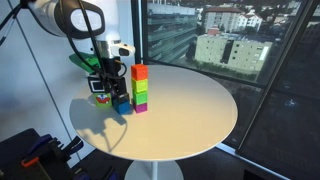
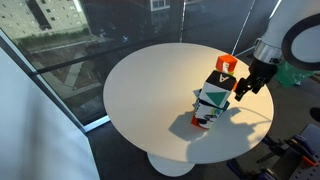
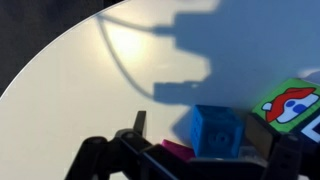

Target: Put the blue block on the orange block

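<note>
The blue block [image 3: 217, 131] sits on the white table, seen close up in the wrist view between my gripper's fingers [image 3: 208, 142]. The fingers are spread and the left one stands clear of the block, so the gripper is open. In an exterior view my gripper [image 1: 118, 96] hangs low over the table just left of a stack. The orange block [image 1: 139, 72] tops that stack, above a green cube [image 1: 139, 88] and a magenta cube [image 1: 140, 103]. The orange block also shows in the other exterior view [image 2: 226, 63], with the gripper [image 2: 245, 86] beside it.
A multicoloured patterned cube toy [image 3: 290, 105] stands right next to the blue block and also shows by the gripper [image 1: 100, 90]. The round white table [image 1: 190, 110] drops off at its edge. Windows stand near the table.
</note>
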Robot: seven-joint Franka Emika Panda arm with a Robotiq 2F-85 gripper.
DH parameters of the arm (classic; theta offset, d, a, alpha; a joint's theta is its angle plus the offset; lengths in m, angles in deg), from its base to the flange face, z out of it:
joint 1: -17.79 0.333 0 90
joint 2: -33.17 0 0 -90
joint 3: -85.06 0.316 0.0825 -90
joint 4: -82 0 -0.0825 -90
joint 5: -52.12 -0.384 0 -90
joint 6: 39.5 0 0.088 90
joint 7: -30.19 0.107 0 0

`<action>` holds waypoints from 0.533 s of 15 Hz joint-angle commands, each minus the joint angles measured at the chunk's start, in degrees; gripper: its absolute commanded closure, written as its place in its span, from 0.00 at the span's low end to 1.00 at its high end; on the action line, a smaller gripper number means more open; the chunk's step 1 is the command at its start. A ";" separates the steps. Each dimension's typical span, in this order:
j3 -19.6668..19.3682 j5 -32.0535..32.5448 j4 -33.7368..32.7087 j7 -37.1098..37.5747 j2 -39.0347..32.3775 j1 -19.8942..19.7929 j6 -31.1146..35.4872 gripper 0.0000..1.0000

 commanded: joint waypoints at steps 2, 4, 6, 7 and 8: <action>1.60 -1.78 0.02 4.00 -3.45 1.87 5.74 0.00; 2.11 -1.33 -0.51 6.02 -5.09 2.52 7.73 0.00; 2.39 -1.01 -1.08 7.81 -6.55 3.04 9.34 0.00; 2.47 -0.87 -1.33 8.67 -7.24 3.26 10.27 0.00; 2.47 -0.44 -1.68 9.75 -8.07 3.42 10.97 0.00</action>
